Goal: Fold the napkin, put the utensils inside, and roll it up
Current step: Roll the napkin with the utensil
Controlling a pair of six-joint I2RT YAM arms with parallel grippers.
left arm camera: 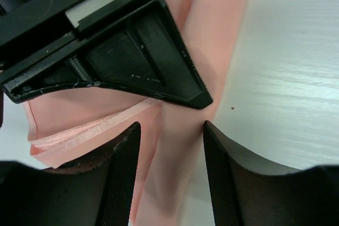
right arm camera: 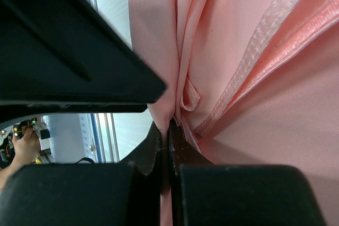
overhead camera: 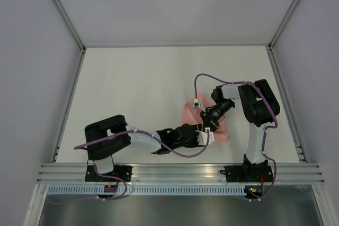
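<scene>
The salmon-pink napkin [overhead camera: 186, 114] lies bunched and creased right of the table's middle, partly under both grippers. My right gripper [right arm camera: 169, 125] is shut on a pinched fold of the napkin [right arm camera: 265, 130], whose stitched hem runs off diagonally. My left gripper [left arm camera: 170, 130] is open. A loose ridge of the napkin [left arm camera: 212, 30] runs between its fingers [left arm camera: 124, 173] without being pinched. In the top view the left gripper [overhead camera: 205, 138] and the right gripper [overhead camera: 209, 127] meet almost tip to tip over the cloth. No utensils show in any view.
The black body of the right gripper [left arm camera: 132, 51] crowds the upper left wrist view. The left gripper's body [right arm camera: 63, 51] fills the upper left of the right wrist view. White table [overhead camera: 132, 88] surrounds the cloth. An aluminium rail [overhead camera: 175, 170] runs along the near edge.
</scene>
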